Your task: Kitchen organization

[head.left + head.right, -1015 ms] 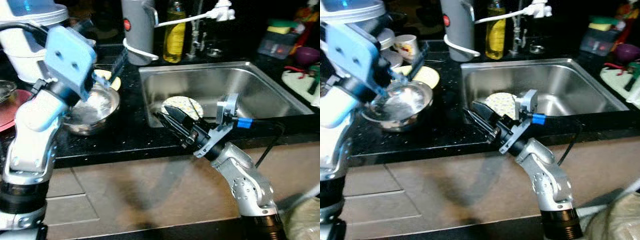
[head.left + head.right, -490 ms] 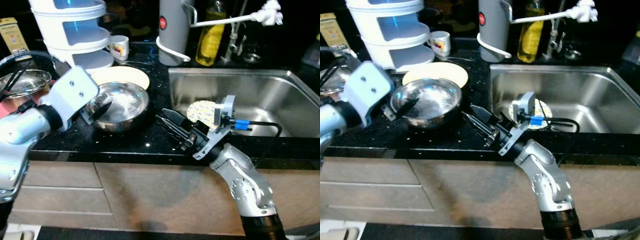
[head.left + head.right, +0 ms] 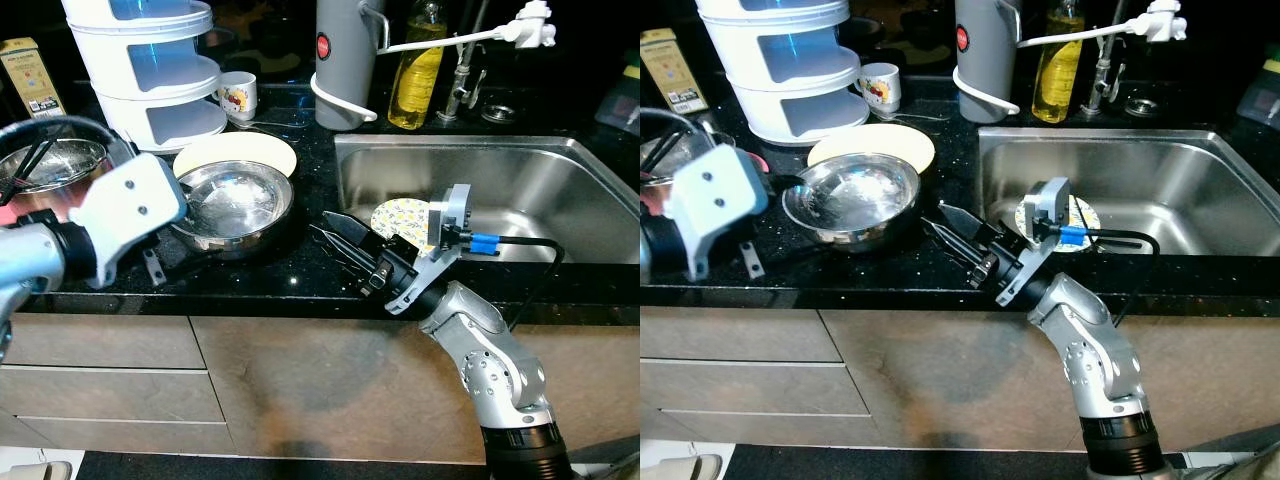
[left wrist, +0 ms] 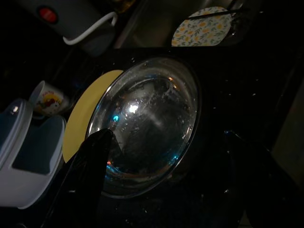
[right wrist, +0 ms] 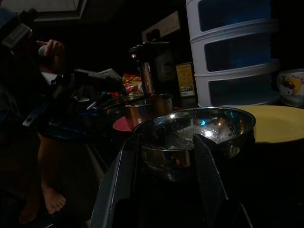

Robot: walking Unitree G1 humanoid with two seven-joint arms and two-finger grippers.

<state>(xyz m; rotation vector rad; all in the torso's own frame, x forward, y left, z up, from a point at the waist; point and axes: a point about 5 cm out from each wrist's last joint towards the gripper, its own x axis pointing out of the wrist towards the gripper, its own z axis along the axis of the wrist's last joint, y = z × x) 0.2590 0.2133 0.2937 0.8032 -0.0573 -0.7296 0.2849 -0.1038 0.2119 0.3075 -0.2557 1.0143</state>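
Black counter [image 3: 300, 285], steel bowl [image 3: 235, 205] beside sink [image 3: 500, 180], right gripper [image 3: 340, 240] jaws spread.

Left arm: silver, forearm reaching in from the robot's left, bent toward the centre; white wrist housing uppermost
Left gripper [image 3: 170, 255]: two long black fingers, spread apart, pointing forward and down
Right arm: silver, jointed, rising from below, elbow bent, forearm angled to the robot's left
Right gripper [image 3: 340, 243]: two long black fingers, parted, held low and level

Steel bowl [image 4: 152, 123] in front of yellow plate [image 4: 80, 128], black finger [image 4: 90, 166] at rim — patterned plate [image 4: 202, 33] beyond
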